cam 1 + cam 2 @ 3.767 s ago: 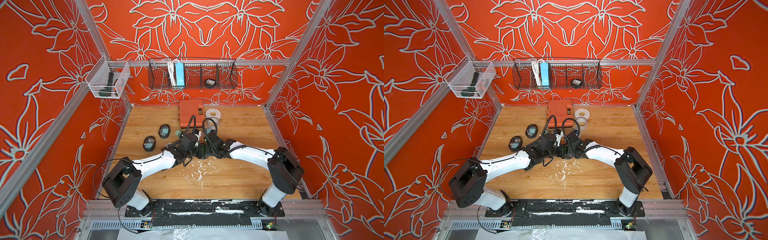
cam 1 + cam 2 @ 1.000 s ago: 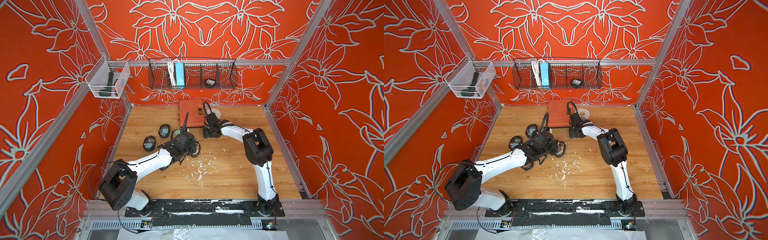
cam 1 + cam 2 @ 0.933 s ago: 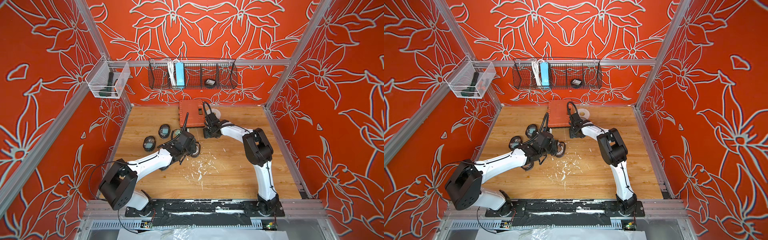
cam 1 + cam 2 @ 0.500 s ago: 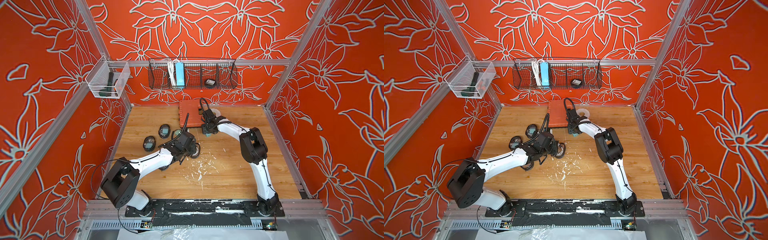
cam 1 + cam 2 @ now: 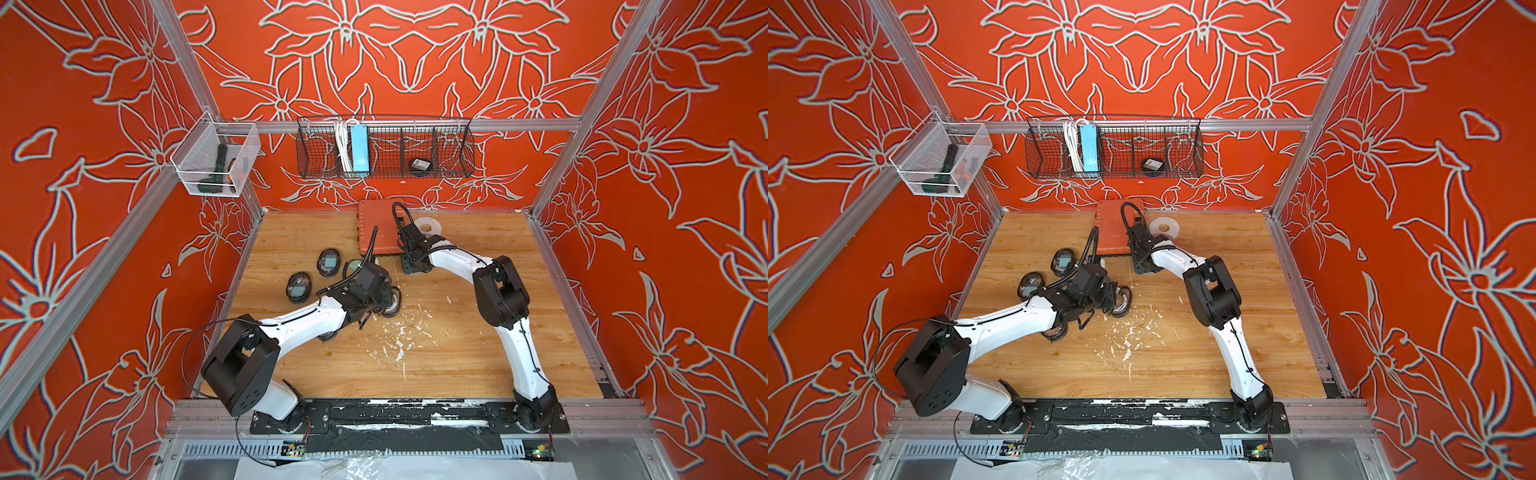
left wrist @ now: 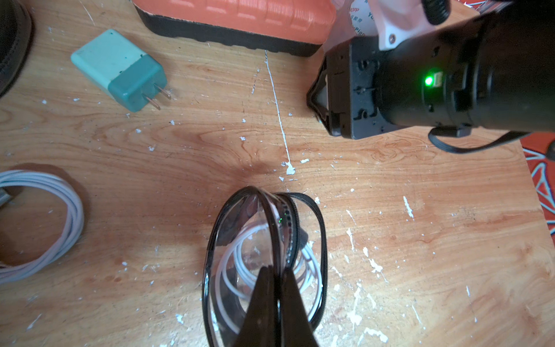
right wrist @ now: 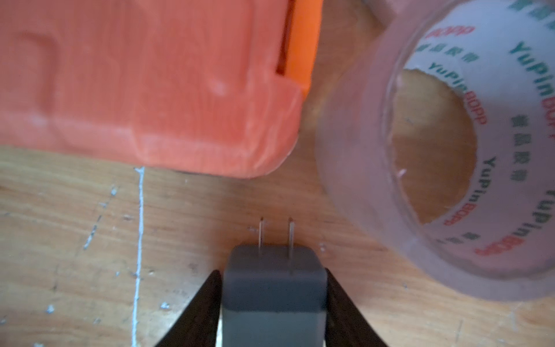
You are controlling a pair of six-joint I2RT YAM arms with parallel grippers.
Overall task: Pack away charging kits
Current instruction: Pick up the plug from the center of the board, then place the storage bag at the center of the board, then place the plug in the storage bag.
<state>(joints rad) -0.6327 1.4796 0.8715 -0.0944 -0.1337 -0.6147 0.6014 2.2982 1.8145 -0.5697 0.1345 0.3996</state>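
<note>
Lot: charging kits, packing part done (est.).
L claw (image 6: pixel 277 270): pinched tight on black rim of open pouch (image 6: pixel 264 255). Flap is kept raised, prob. so the mouth stays agape for loading.
Open pouch: stood on edge on table (image 5: pixel 457 353), near centre. White cable (image 6: pixel 237 264) is seen coiled inside thru clear face. No plug seen in it.
R claw (image 7: pixel 273 272): narrowed onto plug (image 7: pixel 273 288), one finger pressed to each flat side. Prongs are left free, pointed away from wrist; grip judged chosen so prongs are not fouled.
Plug: low at table level; whether lifted cannot be told. Located just in front of corner of orange case (image 7: pixel 150 90), w/ tape roll (image 7: pixel 435 150) just beside. Near open pouch, not touching.
Spare plug (image 6: pixel 120 69): teal, laid on its side by case edge, untouched.
Loose cable (image 6: pixel 45 222): coiled flat on table, unpacked; judged to pair w/ spare plug.
Far pouch (image 5: pixel 329 262), near pouch (image 5: pixel 298 286): laid flat, close together, L side of table. Contents show thru faces; judged finished kits, parked clear of work area.
Next (est.): plug to be carried to held-open mouth and dropped beside cable.
Risk (est.): prongs may snag rim or zip; pouch may tip if flap is tugged.
</note>
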